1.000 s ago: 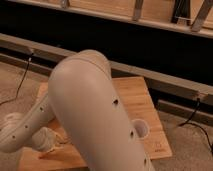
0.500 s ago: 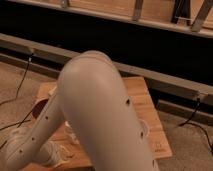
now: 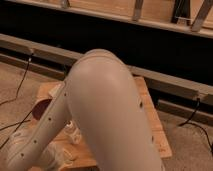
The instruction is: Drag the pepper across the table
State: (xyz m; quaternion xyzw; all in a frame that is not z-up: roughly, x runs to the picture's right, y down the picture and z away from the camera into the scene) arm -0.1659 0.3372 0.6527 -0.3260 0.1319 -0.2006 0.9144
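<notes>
The honey-coloured wooden table (image 3: 149, 107) stands in the middle of the camera view, mostly covered by my big beige arm (image 3: 107, 115). The forearm runs down to the lower left, where my gripper (image 3: 59, 156) hangs low over the table's front left corner. A dark red rounded thing (image 3: 41, 107) lies at the table's left edge beside the forearm; I cannot tell whether it is the pepper. A small pale object (image 3: 74, 133) sits on the table close to the wrist.
A long grey rail (image 3: 170, 82) runs behind the table, with a dark gap and wooden shelving above it. Black cables lie on the carpet at the left (image 3: 20, 85) and at the right (image 3: 197, 125).
My arm has shifted so that the elbow covers more of the table's right side, and the white cup seen there earlier is now hidden. The forearm and gripper have moved level toward the bottom of the view.
</notes>
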